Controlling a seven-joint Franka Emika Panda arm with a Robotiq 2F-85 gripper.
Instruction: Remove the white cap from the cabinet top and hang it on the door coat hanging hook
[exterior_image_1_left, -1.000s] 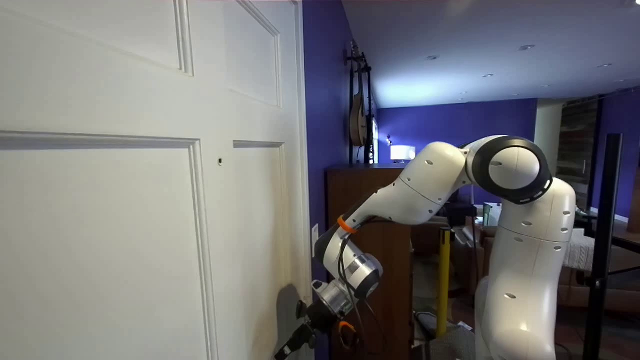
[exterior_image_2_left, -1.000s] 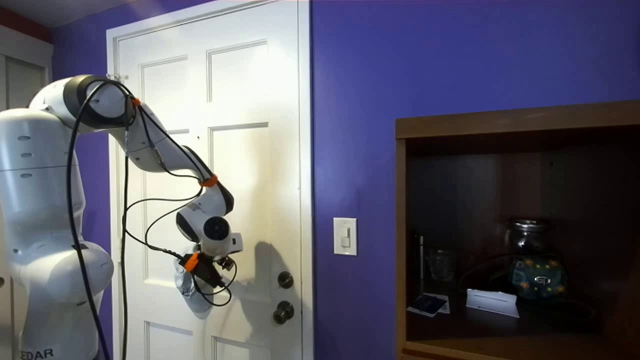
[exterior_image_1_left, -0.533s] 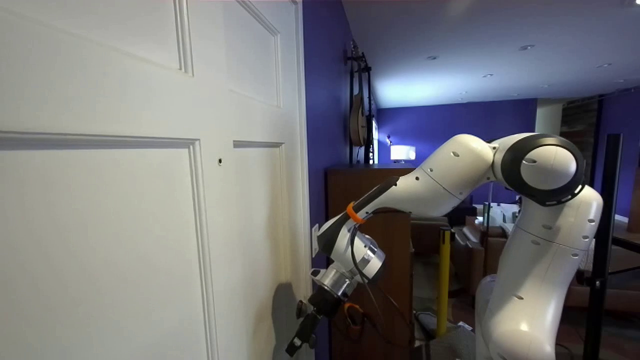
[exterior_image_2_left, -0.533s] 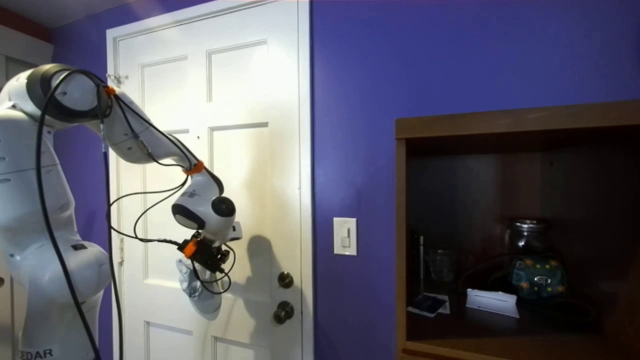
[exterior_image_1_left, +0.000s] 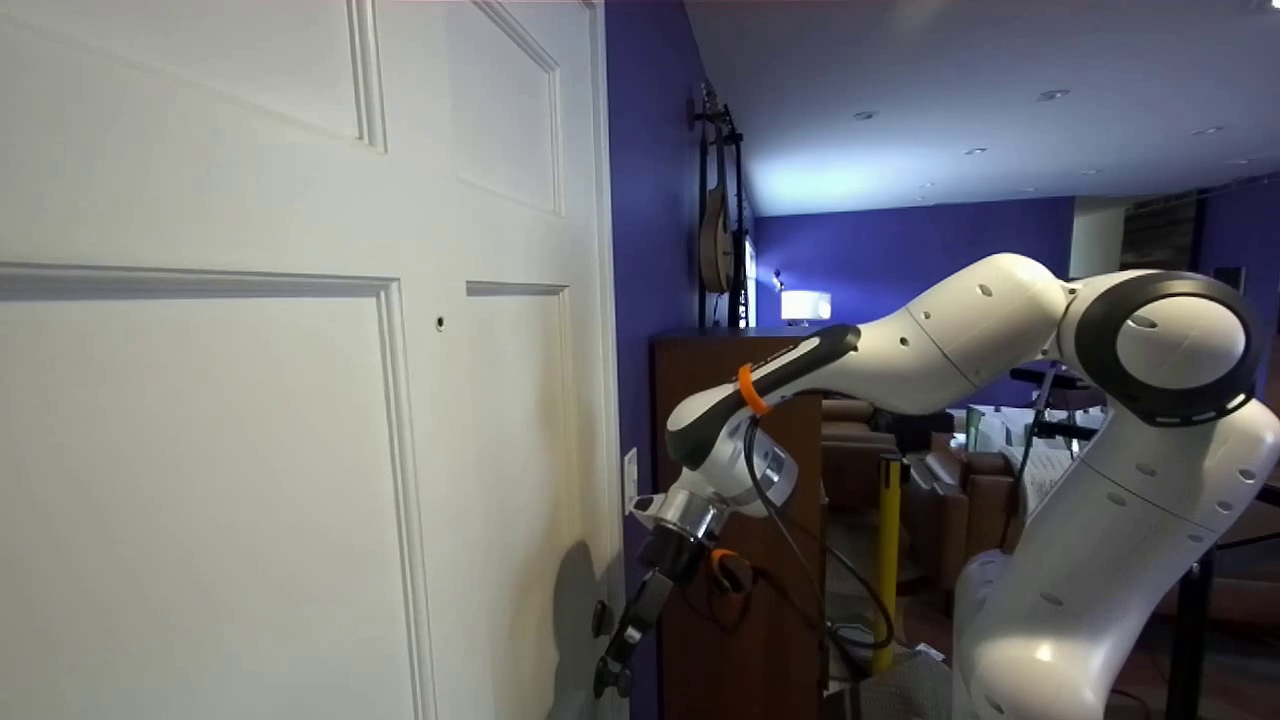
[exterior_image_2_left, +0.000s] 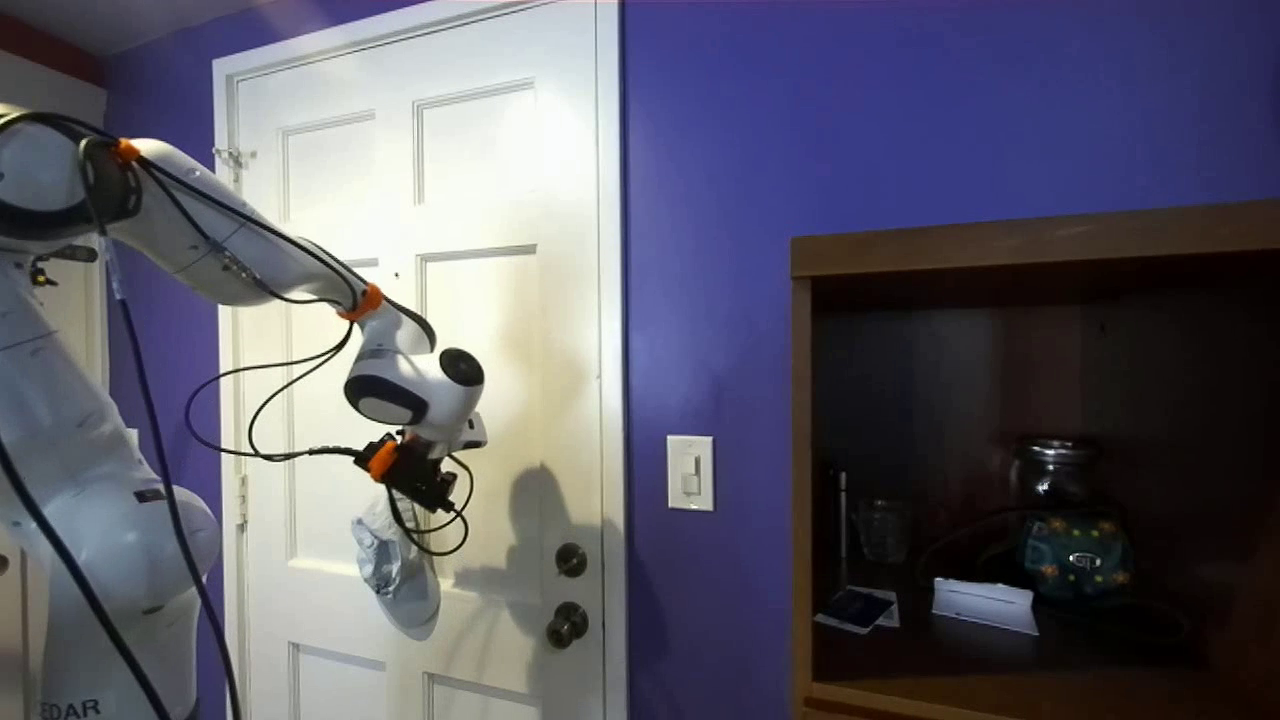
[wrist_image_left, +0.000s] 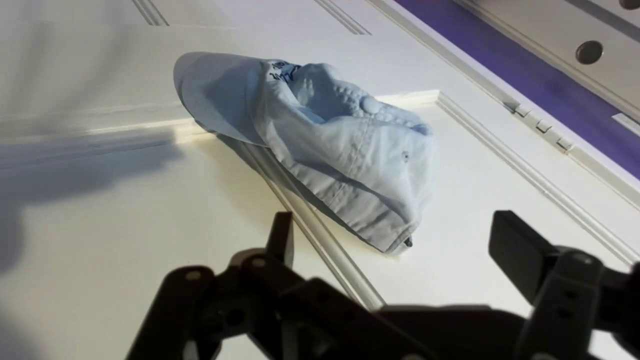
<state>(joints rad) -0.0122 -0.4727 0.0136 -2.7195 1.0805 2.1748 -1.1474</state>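
Note:
The white cap (wrist_image_left: 350, 145) hangs against the white door (wrist_image_left: 150, 225), brim toward the upper left in the wrist view. In an exterior view the cap (exterior_image_2_left: 385, 560) shows low on the door, partly behind the gripper. A small dark tip (wrist_image_left: 408, 242) pokes out at the cap's back edge; it may be the hook, the rest of which is hidden. My gripper (wrist_image_left: 392, 237) is open and empty, its fingers spread apart and clear of the cap. In an exterior view the gripper (exterior_image_1_left: 622, 648) points down toward the door; the cap is out of sight there.
Door knobs (exterior_image_2_left: 567, 625) sit at the door's right edge. A light switch (exterior_image_2_left: 690, 472) is on the purple wall. A brown cabinet (exterior_image_2_left: 1040, 235) holds a jar, a small bag and cards. A yellow post (exterior_image_1_left: 887, 560) stands beside the arm.
The arm has drawn back from the door and the gripper has risen slightly. The cap has stayed in place on the door, and more of it shows below the gripper.

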